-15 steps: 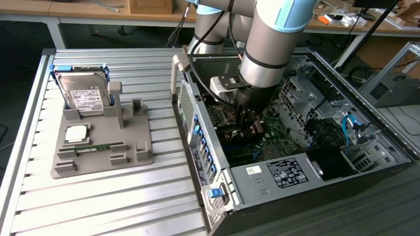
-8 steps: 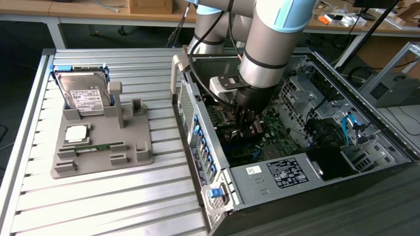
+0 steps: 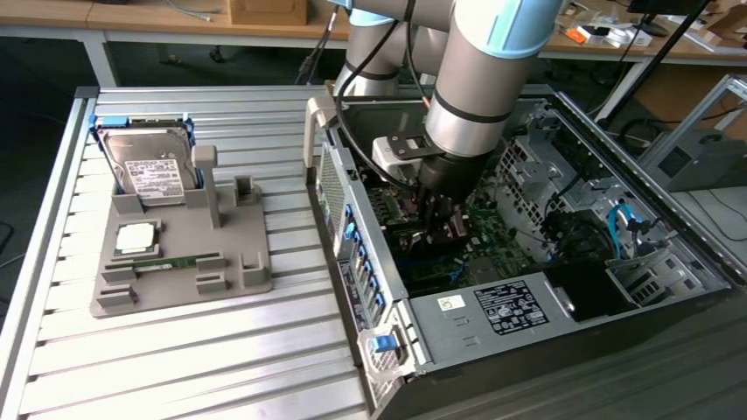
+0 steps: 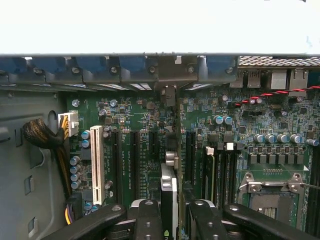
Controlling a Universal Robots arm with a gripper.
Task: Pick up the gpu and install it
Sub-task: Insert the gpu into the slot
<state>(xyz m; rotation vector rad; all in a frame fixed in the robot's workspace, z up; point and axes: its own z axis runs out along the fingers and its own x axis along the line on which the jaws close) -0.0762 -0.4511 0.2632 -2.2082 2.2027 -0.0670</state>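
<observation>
I can't read any words or numbers here. The silver hard drive (image 3: 152,171) standing in the grey plastic holder (image 3: 175,271) has a white label, but its print is too small for me. The black sticker (image 3: 510,308) and the little white sticker (image 3: 450,303) on the computer case's grey metal box have tiny print too.

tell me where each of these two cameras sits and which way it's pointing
Exterior view: off the arm, above, looking down at the open computer case and grey fixture tray; the arm's grey links show.
Wrist view: on the wrist, facing the motherboard; the gripper holds the gpu edge-on.
Shared: motherboard and gripper.
</observation>
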